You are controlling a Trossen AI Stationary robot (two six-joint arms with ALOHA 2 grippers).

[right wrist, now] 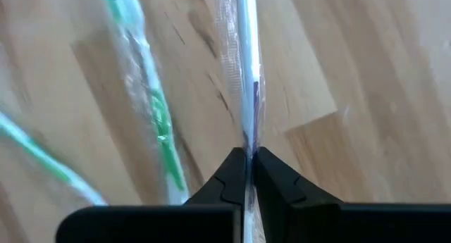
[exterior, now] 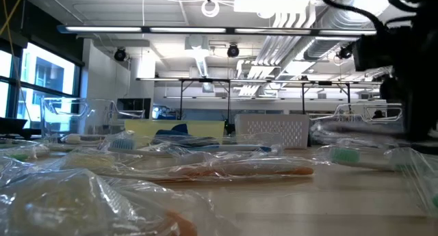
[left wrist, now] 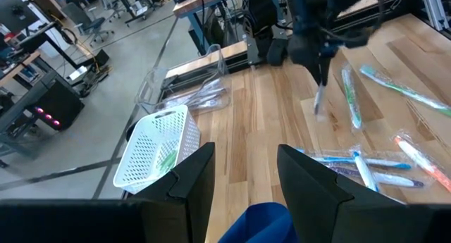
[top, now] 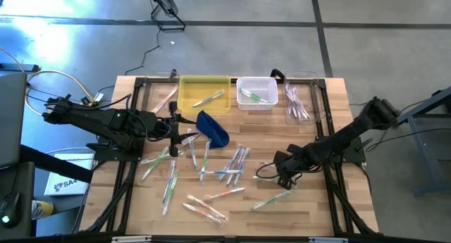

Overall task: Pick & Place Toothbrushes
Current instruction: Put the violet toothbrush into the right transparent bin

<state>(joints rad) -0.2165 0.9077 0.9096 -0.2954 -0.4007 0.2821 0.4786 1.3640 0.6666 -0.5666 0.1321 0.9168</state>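
Toothbrushes [top: 211, 176] are lying scattered across the wooden table [top: 338, 123]. Right gripper [right wrist: 248, 158] is pinching one wrapped toothbrush [right wrist: 248, 67] between closed fingers. Left gripper [left wrist: 243, 174] is hovering with its jaws apart over the blue pouch [top: 213, 127].

Two robot arms at wooden table [top: 310, 215]. Four containers along far edge: two clear bins, one yellow bin [top: 204, 93], one white basket [top: 256, 93]. One dark blue pouch [top: 213, 127]. About twenty wrapped toothbrushes [top: 232, 165] scattered.
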